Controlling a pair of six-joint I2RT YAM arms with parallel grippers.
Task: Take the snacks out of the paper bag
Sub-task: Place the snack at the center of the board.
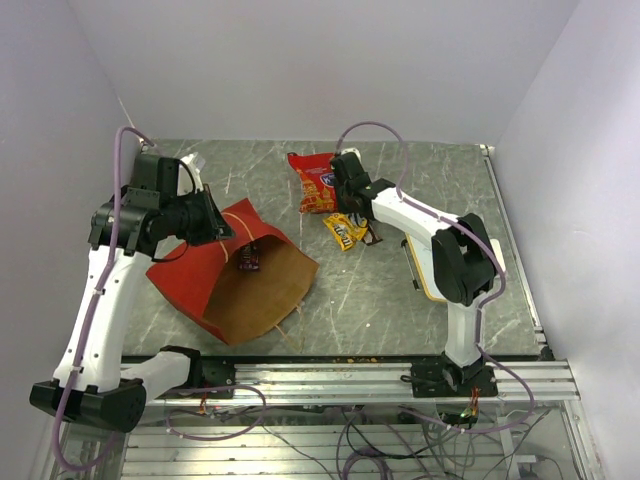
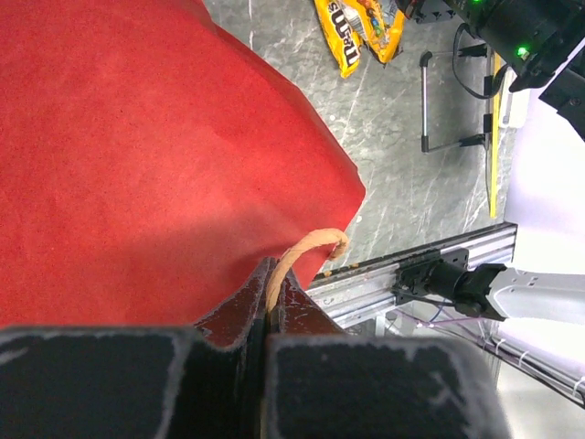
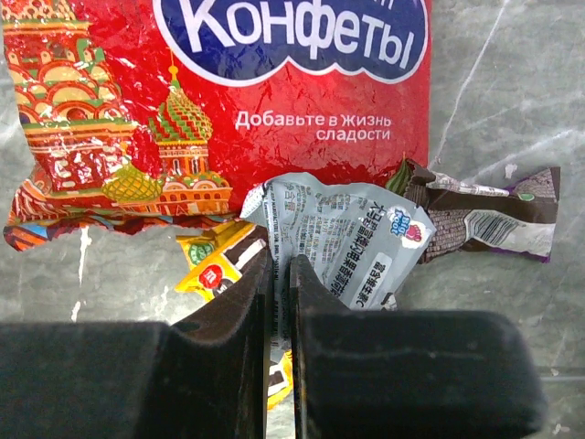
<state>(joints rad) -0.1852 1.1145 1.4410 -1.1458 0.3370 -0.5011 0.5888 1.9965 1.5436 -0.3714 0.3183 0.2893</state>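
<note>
The large red paper bag [image 1: 235, 285] with its brown kraft lining lay on its side on the grey marbled counter [image 1: 380, 300]. The left jaws were clamped on its string handle [image 2: 306, 245]. The right jaws stood closed over a silvery crinkled wrapper [image 3: 347, 247] below the red foil sweets packet [image 3: 228, 119]. These looked light and slippery, best pinched by a crimped edge.

the red packet [image 3: 228, 119] says "конфеты" in big white letters, then "добавьте в жизнь сладости" in small ones.

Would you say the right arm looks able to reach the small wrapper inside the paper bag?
Probably yes: the left claw holds the paper bag open, its mouth gapes sideways, and nothing stands between the right claw and the small wrapper.
</note>
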